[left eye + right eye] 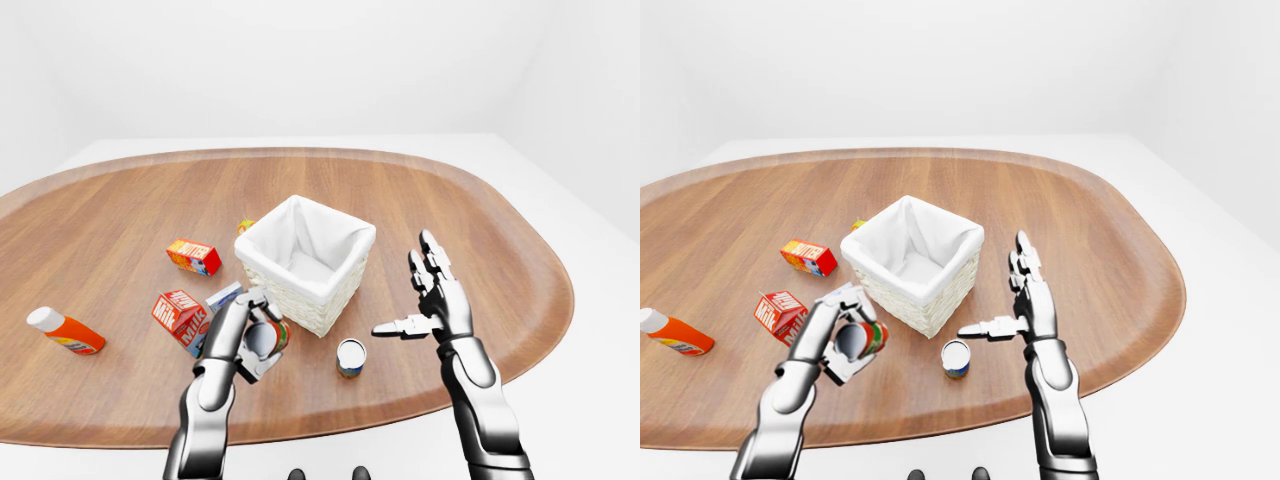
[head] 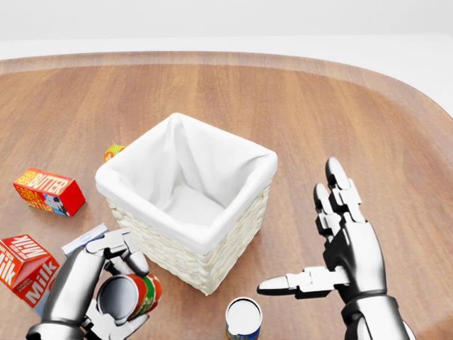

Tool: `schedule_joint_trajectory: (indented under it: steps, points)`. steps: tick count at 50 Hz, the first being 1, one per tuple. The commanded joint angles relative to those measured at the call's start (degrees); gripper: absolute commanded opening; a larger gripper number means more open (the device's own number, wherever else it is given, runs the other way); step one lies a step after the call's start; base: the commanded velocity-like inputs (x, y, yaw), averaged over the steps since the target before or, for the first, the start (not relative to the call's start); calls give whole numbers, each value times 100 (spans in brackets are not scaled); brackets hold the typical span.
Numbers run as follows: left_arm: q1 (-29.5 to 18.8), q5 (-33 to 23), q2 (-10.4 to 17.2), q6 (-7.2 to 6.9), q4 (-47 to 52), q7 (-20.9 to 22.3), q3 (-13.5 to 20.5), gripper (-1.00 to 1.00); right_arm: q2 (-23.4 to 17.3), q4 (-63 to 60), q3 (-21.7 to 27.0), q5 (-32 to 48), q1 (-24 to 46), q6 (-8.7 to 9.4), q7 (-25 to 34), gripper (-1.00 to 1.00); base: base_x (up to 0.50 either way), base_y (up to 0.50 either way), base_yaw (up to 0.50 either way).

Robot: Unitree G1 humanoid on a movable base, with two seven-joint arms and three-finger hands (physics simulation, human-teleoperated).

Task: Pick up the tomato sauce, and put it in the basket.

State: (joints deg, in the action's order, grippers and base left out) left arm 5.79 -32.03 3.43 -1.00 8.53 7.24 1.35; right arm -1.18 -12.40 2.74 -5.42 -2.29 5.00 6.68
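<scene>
Head view first: left hand [image 2: 92, 290] clenched round tomato sauce [image 2: 134, 296], a red-and-green can tipped so its pale end faces the camera, held off the table [image 2: 340, 92] just beside the wicker wall of the basket [image 2: 163, 244]. Gripped from the side, fingers [image 2: 117, 244] curled over the top and thumb beneath, probably so the can can be carried up over the rim and dropped into the white lining. Not yet above the opening; judged to be mid-lift, with the release into the basket left to do.

Right hand [image 2: 347, 244] spread wide, holding nothing, thumb pointing toward the left hand's side, parked well clear of the basket (likely just kept out of the way). Below its thumb, standing upright on the wood, a second can [image 2: 243, 319] with a blue label, untouched.

Counted across the eye views: two cans, one basket, one milk carton [image 2: 25, 265] just outside the left fingers, one small blue-and-white box [image 2: 83, 239] touching or nearly touching the knuckles, one butter box [image 2: 48, 190] farther off, one orange bottle [image 1: 62, 331] lying far out from the left hand, and one small yellowish item [image 2: 113, 151] mostly hidden past the basket.
</scene>
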Motion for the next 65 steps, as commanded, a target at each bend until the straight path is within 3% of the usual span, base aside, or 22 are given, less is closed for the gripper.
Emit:
schedule_joint_trajectory:
  steps: [1,10,65]
  points:
    - [58,190,-27,-246,485,78,-3,-100,2,25,-5,5,-2,0,2,100,0,0,0]
    - [98,164,-48,-400,805,206,-15,-100,2,-2,-10,9,-16,0,2,100,0,0,0]
    - [-280,163,-48,-400,1888,758,46,-100,-2,37,-12,35,-4,0,-6,100,0,0,0]
